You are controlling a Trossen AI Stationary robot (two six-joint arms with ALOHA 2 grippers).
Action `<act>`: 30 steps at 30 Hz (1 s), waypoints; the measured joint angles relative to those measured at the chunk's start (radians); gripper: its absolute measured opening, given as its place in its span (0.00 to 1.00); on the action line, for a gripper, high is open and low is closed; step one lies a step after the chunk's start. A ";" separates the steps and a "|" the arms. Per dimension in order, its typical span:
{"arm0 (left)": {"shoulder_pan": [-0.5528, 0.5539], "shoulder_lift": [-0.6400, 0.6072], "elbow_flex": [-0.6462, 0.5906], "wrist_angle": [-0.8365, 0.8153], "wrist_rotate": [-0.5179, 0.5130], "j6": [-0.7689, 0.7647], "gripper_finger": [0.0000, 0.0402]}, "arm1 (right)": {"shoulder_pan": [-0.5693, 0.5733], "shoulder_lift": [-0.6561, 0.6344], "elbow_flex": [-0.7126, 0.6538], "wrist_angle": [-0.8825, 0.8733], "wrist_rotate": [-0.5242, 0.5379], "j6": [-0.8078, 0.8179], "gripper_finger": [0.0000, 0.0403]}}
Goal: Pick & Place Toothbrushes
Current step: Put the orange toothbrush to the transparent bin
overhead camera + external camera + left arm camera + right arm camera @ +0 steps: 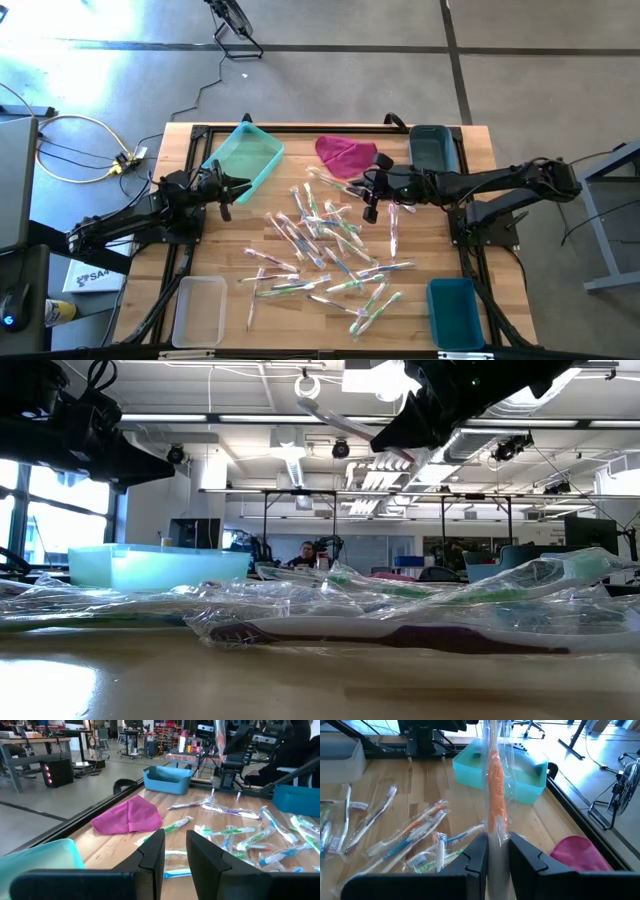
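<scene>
Several toothbrushes (325, 245) in clear wrappers lie scattered flat on the middle of the wooden table (430, 250). My right gripper (369, 195) hovers above the pile's far side, near the magenta cloth (345, 155), shut on one wrapped toothbrush with an orange handle (496, 795). That toothbrush also shows from afar in the left wrist view (218, 735). My left gripper (232, 186) waits at the table's left, next to the light teal bin (245, 158). Its fingers stand a narrow gap apart (175, 845) with nothing between them. My right gripper pinches the wrapped toothbrush between its two fingers, just below the orange stretch of the handle (497, 834). The fingers come nearly level from the table's right and point along the brush. The brush slants out to the left beyond the fingertips, lifted clear of the table.
A dark teal bin (432, 148) stands at the far right, a blue bin (455, 312) at the near right corner and a clear bin (198, 310) at the near left corner. Bare wood lies along the near edge between the two near bins.
</scene>
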 joint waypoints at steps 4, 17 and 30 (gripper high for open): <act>0.000 0.000 0.000 0.004 -0.006 -0.097 0.19 | 0.000 0.000 0.000 0.010 -0.002 0.000 0.12; 0.000 0.000 0.000 0.019 -0.012 -0.115 0.47 | 0.000 0.000 0.000 0.079 -0.008 -0.038 0.12; 0.000 0.000 0.000 0.095 -0.016 -0.165 0.54 | 0.000 0.000 0.000 0.079 -0.010 -0.038 0.12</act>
